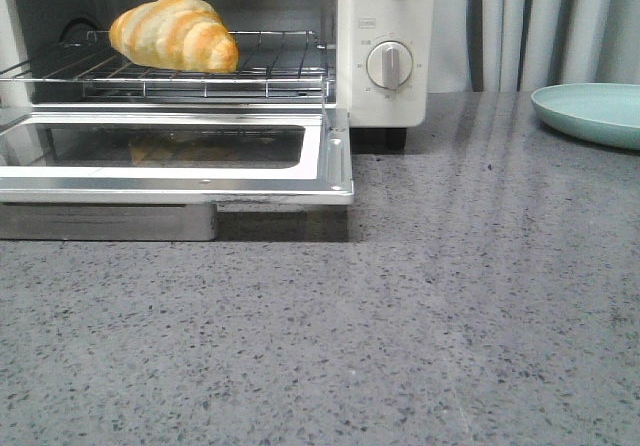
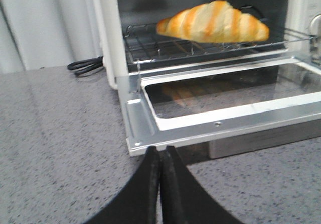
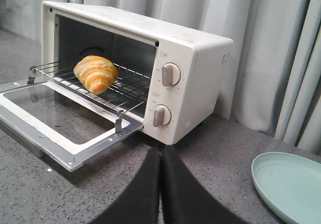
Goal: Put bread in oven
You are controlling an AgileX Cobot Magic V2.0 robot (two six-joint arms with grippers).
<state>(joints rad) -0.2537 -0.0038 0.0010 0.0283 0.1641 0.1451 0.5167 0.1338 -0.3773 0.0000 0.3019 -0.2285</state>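
Observation:
The bread, a golden striped croissant-like roll, lies on the wire rack inside the cream-white oven. The oven's glass door is dropped open and lies flat. The bread also shows in the left wrist view and the right wrist view. My left gripper is shut and empty, just in front of the door's front edge. My right gripper is shut and empty, above the counter in front of the oven's dial side. Neither gripper shows in the front view.
A pale green plate sits on the grey speckled counter to the right of the oven; it also shows in the right wrist view. A black power cord lies beside the oven's left side. Grey curtains hang behind.

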